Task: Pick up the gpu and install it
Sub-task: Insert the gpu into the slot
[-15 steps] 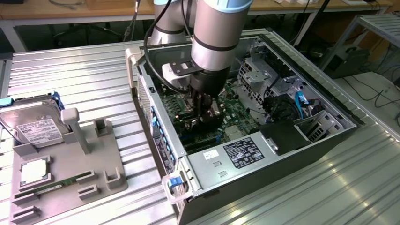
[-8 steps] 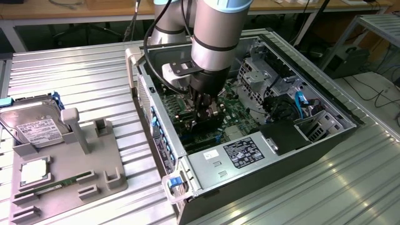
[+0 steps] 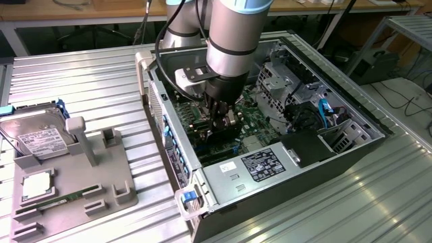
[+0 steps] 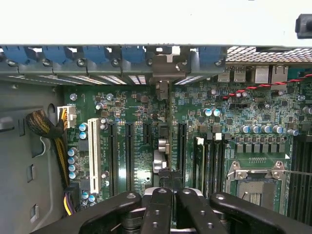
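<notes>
The gripper (image 4: 166, 197) sits closest to the wrist camera, its black fingers (image 4: 157, 209) drawn together on the top edge of the gpu (image 4: 162, 146). The card runs edge-on straight ahead of the jaws, thin and upright, ending at its silver bracket (image 4: 168, 68) against the rear slot openings of the case (image 3: 324, 167). Slots (image 4: 129, 156) lie to either side of the jaws on the motherboard (image 4: 229, 112); whether the card is fully seated cannot be told.

In the exterior view the gripper (image 3: 223, 119) reaches down inside the case, the gpu (image 3: 226, 126) between the jaws above the board.

Judged from its form, the card is light and stiff but fragile: the board edge will take a pinch, whereas the cooler and components should not be loaded. The hold on the upper edge, near mid-length, appears sound. Skewed pressure could strain the connector.

On the holder (image 3: 68, 177) outside the case rest a hard drive (image 3: 34, 136) and a memory stick (image 3: 57, 198).
</notes>
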